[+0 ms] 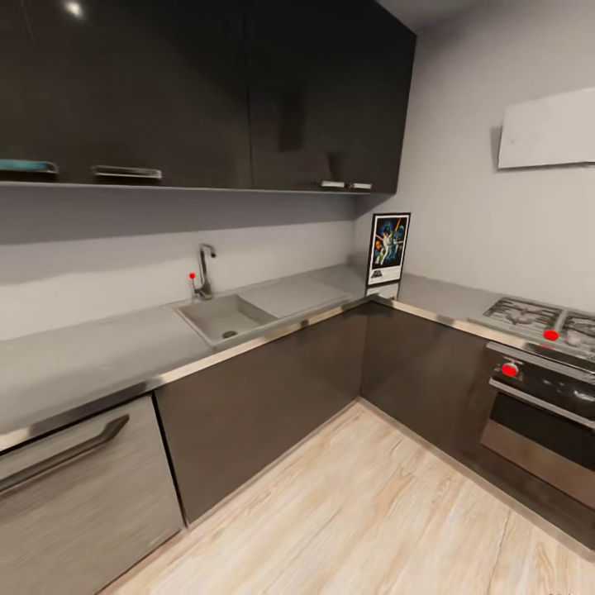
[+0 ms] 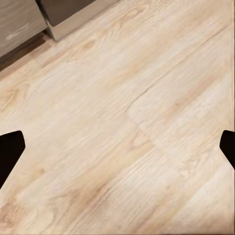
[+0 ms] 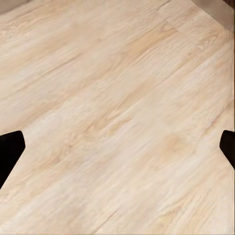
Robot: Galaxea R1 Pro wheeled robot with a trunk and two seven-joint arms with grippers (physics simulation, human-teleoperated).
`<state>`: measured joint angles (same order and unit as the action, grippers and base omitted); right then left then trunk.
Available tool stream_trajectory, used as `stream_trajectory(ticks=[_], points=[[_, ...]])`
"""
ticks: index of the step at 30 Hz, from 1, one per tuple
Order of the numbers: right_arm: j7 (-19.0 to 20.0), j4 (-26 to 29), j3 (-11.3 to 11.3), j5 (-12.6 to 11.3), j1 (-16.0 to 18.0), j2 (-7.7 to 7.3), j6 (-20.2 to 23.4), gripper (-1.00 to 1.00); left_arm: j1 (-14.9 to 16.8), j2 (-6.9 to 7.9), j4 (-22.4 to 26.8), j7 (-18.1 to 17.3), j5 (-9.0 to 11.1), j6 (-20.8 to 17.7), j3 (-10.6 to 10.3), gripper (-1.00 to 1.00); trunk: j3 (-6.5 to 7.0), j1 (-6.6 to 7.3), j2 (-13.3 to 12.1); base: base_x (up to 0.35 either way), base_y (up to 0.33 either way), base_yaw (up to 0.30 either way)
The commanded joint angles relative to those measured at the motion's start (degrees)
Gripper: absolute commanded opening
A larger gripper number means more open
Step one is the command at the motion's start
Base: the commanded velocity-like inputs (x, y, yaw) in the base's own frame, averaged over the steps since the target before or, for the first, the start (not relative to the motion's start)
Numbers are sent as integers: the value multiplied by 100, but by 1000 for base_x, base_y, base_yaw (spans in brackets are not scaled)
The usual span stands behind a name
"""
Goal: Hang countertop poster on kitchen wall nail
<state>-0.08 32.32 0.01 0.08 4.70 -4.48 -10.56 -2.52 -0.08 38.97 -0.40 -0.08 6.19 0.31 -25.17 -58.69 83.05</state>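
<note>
Poster [image 1: 388,249]: flat upright rectangle, thin black frame, propped in the worktop's inner corner against the wall, far from both hands.
Worktop [image 1: 99,355]: smooth pale grey L-shape, metallic edge, inset sink [image 1: 223,317].
Left hand [image 2: 117,147]: released, dark fingertips spread wide above pale woodgrain floor [image 2: 122,98].
Right hand [image 3: 117,147]: released likewise, over floor planks.

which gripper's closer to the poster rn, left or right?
Cannot tell. The poster stands in the countertop corner. Left gripper and right gripper both hang open over wood floor, each far from it.
</note>
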Motion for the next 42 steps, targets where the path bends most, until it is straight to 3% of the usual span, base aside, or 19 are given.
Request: stream_trajectory(ticks=[1,21,42], points=[[-3,-6,0,1,5,0,-20,100,-3,3,8,-4,-1,10,4,100,-3,-3,2,322,-160,-226],[-1,-6,7,5,2,0,-35,100,-3,58,10,-4,-1,13,4,100,1,-3,2,322,-157,-38],[-2,-6,7,2,2,2,-34,100,-3,69,10,-4,-1,14,3,100,46,-3,2,321,-149,-248]])
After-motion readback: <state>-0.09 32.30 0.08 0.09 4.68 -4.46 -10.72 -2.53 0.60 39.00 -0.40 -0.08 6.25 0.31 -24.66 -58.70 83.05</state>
